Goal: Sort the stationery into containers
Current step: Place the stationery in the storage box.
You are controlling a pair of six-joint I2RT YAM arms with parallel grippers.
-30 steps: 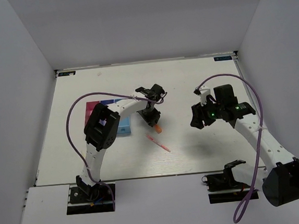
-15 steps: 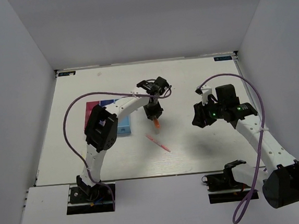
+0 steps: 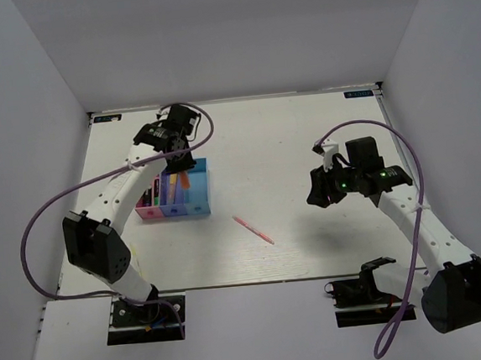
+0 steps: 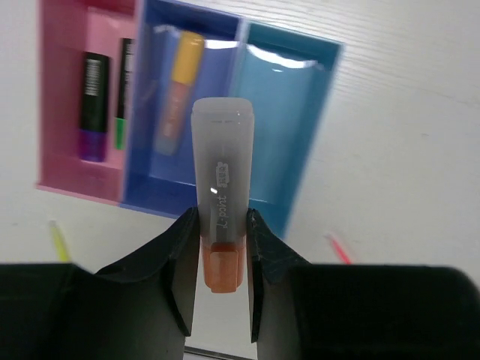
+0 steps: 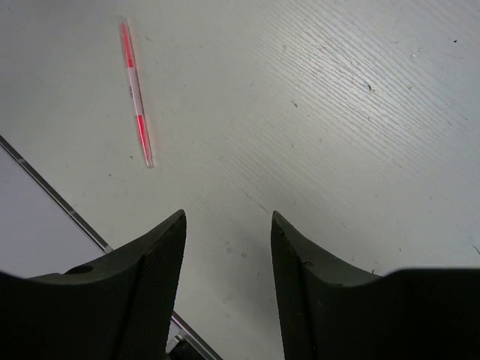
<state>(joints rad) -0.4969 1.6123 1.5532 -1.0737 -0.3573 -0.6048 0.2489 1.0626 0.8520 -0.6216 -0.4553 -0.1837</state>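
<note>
White tabletop [image 3: 304, 132]: left claw [image 4: 223, 225] clamped on the grey-and-orange marker [image 4: 223, 157] above the tray [image 4: 330, 60], over one of the blue slots, hard to say which. Right claw [image 5: 227, 225] gapes empty near the pink-red pen [image 5: 136, 94].

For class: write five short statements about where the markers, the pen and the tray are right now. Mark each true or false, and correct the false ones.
1. The left fingers grip a grey-and-orange marker above the tray. True.
2. The light blue compartment holds a marker. False: the light blue compartment is empty.
3. The thin pink pen lies on the table, outside the tray. True.
4. The right fingers hold the pen. False: the right fingers are open and empty, and the pen lies apart from them.
5. The pink compartment holds a purple-capped marker and a green-tipped marker. True.
</note>
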